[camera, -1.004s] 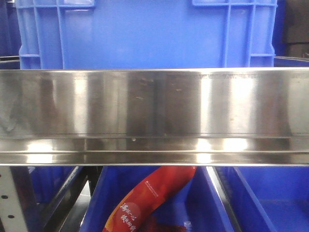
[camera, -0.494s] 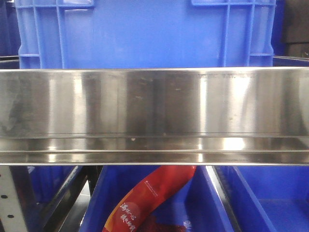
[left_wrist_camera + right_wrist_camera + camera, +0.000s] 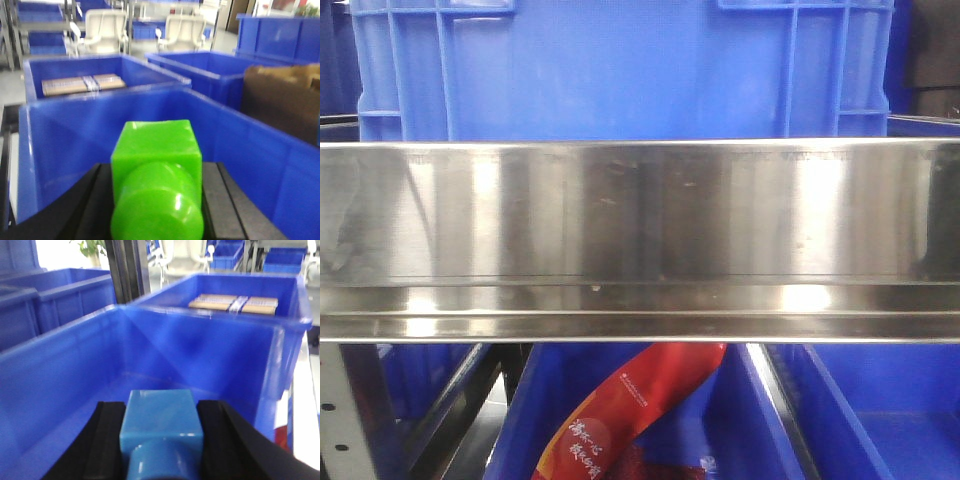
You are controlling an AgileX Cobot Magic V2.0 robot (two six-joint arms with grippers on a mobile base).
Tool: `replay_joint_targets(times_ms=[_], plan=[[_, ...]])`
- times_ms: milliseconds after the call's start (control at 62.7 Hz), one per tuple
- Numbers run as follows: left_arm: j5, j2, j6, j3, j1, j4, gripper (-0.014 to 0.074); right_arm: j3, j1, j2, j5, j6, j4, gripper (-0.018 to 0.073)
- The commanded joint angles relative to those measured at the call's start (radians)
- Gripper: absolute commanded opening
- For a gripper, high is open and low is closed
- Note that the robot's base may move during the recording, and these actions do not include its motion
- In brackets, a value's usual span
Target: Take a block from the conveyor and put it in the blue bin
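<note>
The left tool (image 3: pixel 157 200) is clamped on a green block (image 3: pixel 156 150), the right tool (image 3: pixel 161 440) on a blue block (image 3: pixel 161 412); both blocks hang over the open blue bin (image 3: pixel 65 130), its floor below and ahead of them. Neither arm looks nearer; I'd guess either could simply let go.

The only print I see is white Chinese lettering on the red packet (image 3: pixel 638 400), too blurred to read
</note>
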Motion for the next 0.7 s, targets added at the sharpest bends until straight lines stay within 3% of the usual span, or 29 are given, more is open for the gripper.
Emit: replay_joint_targets(times_ms=[0,80,287,367,526,686], plan=[[-0.015,0.019,-0.003,-0.011,-0.005,-0.008,-0.011,-0.011,0.001,0.022,-0.046,-0.009,0.001,-0.0155],[-0.007,0.023,-0.003,-0.011,-0.005,-0.008,-0.0066,-0.011,0.001,0.027,-0.046,-0.009,0.001,-0.0075],[0.036,0.023,-0.003,-0.011,-0.005,-0.008,0.0332,-0.011,0.001,0.031,-0.044,-0.009,0.001,0.0384],[0.038,0.023,-0.003,-0.011,-0.005,-0.008,0.0424,-0.011,0.001,0.031,-0.044,-0.009,0.001,0.0459],[0.014,0.023,-0.003,-0.011,-0.005,-0.008,0.0393,-0.011,0.001,0.027,-0.079,-0.009,0.001,0.0364],[0.014,-0.013,-0.003,-0.011,-0.005,-0.008,0.0082,-0.011,0.001,-0.031,-0.071,-0.009,0.001,0.0046]])
